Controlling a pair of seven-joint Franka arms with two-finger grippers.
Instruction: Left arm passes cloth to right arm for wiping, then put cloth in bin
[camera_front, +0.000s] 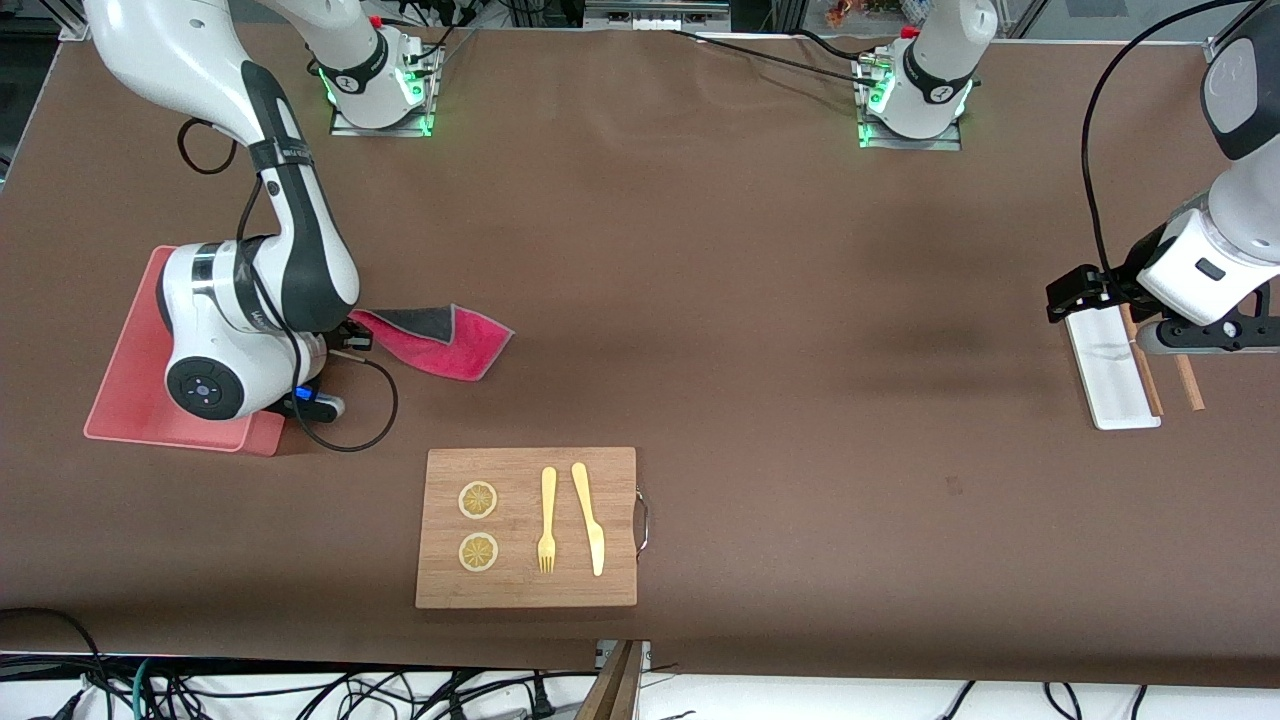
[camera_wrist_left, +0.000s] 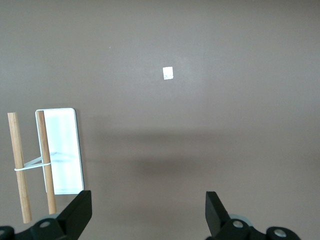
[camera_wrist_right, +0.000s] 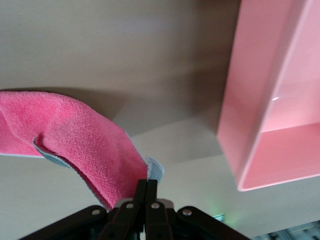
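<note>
2 arms share a brown table (camera_front: 760, 300), the biggest thing in the scene. Next in size is the bin (camera_front: 130, 390), a pink box at the right arm's end of the table, its wall also visible in the right wrist view (camera_wrist_right: 260, 100). A wooden cutting board (camera_front: 527, 527) lies nearer to the front camera than the bin, roughly mid-table; on it rest 2 lemon slices (camera_front: 478, 500), 1 yellow fork (camera_front: 547, 520) and 1 yellow knife (camera_front: 589, 517).

Beside the bin, the right gripper (camera_front: 345, 335) is clenched on 1 corner of the cloth (camera_front: 440, 340). In the right wrist view its fingers (camera_wrist_right: 146, 192) are pressed together on the cloth (camera_wrist_right: 75, 135), which drapes away pink side showing, with a grey edge beneath. In the front view the cloth trails from the gripper beside the bin toward the middle of the table, magenta with a dark grey flap folded over; whether its trailing end touches the table I cannot tell.

At the left arm's end of the table sits a white oblong tray (camera_front: 1110, 370) with 2 wooden sticks (camera_front: 1188, 382) beside it. The left gripper (camera_front: 1200, 335) waits above them, released and empty, its fingers (camera_wrist_left: 75, 212) spread wide over bare table. A small white tag (camera_wrist_left: 168, 73) lies on the table in the left wrist view.
</note>
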